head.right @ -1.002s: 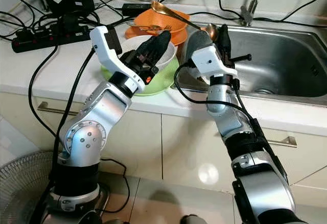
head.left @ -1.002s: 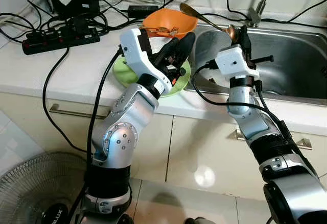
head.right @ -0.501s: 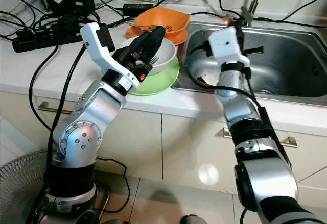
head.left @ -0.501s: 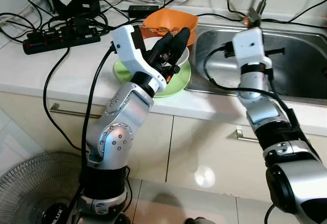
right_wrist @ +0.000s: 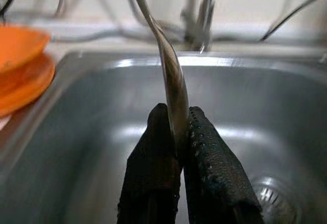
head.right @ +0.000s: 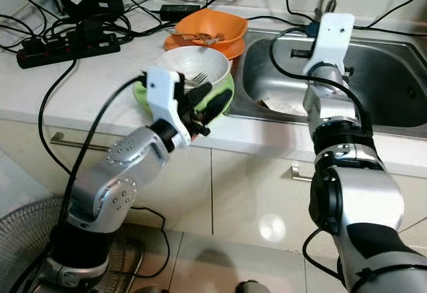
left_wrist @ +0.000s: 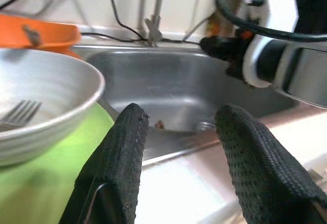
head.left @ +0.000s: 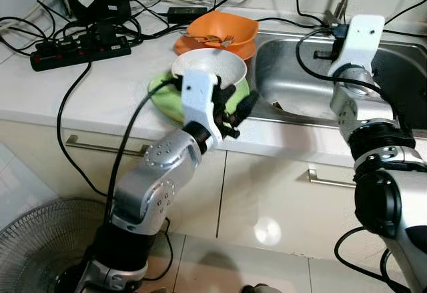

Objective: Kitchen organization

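My head cameras are looking forward and down from above the counter [head.left: 100, 86] edge, both sharing the sink [head.left: 400, 86] and cabinet fronts. My left wrist camera is facing across the sink from close by; the right one is looking down into its basin.

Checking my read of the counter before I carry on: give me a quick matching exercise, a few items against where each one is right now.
Things:
1. white bowl
2. fork
3. orange bowl
4. spoon handle

Places:
A. pinched in the right gripper over the sink
B. lying inside the white bowl
C. on the green plate
D. on an orange plate, farther back on the counter

Pairs: 1-C, 2-B, 3-D, 4-A
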You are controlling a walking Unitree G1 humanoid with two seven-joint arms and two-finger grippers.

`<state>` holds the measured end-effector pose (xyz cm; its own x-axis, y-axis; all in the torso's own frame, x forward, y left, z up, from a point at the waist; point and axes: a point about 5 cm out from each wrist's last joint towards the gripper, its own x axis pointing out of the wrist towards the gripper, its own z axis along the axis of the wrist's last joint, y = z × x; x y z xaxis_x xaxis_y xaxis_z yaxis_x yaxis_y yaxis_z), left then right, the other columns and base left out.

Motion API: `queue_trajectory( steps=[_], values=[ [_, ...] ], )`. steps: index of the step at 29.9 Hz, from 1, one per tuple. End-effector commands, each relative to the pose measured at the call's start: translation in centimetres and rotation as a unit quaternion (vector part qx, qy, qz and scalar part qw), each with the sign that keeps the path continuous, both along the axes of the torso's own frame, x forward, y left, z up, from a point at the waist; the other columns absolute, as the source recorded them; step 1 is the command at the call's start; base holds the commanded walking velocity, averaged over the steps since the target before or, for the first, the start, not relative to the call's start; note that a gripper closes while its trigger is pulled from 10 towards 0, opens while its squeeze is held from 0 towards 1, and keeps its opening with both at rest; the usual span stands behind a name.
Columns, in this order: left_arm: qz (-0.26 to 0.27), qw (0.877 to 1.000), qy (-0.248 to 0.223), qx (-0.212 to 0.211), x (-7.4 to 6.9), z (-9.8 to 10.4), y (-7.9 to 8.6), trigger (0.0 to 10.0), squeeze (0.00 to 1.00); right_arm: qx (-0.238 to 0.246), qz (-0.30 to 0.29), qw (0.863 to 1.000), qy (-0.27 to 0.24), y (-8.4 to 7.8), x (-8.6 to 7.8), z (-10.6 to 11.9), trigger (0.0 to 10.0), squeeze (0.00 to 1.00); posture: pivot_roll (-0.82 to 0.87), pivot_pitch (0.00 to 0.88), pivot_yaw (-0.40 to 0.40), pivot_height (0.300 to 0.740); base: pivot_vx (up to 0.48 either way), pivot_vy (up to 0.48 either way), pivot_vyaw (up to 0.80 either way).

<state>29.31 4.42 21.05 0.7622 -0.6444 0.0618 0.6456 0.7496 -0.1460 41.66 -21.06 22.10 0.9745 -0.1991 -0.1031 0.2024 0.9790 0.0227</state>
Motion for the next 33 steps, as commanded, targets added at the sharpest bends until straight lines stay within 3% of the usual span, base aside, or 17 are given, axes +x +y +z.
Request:
queue_trajectory(
  steps=[1,6,18,25,33],
  values=[
    [-0.014,1.000,0.004,0.015,-0.4,-0.5,-0.3,10.0,0.00,0.032,0.006,0.999,0.022,-0.2,0.0,0.0,10.0,0.00,0.02,0.045,0.006,0.732,0.000,0.000,0.00],
    [-0.030,0.999,0.002,0.021,-0.8,-0.6,-0.5,10.0,0.00,0.071,0.022,0.995,0.068,-0.2,-0.3,-1.8,10.0,0.00,0.01,0.047,0.005,0.732,0.000,0.000,0.00],
    [-0.046,0.999,0.007,0.027,-1.3,-0.9,-0.9,10.0,0.00,0.081,0.042,0.984,0.151,0.8,-1.4,-6.1,10.0,0.00,0.02,0.044,-0.008,0.732,0.000,0.000,0.00],
    [-0.052,0.998,0.010,0.030,-1.6,-1.1,-1.1,10.0,0.00,0.084,0.048,0.980,0.175,1.4,-1.9,-7.5,10.0,0.00,0.03,0.042,-0.014,0.732,0.000,0.000,0.00],
    [-0.055,0.998,0.013,0.030,-1.8,-1.2,-1.1,10.0,0.00,0.084,0.054,0.979,0.176,1.8,-1.9,-7.6,10.0,0.00,0.03,0.037,-0.016,0.732,0.000,0.000,0.00]
  ],
)
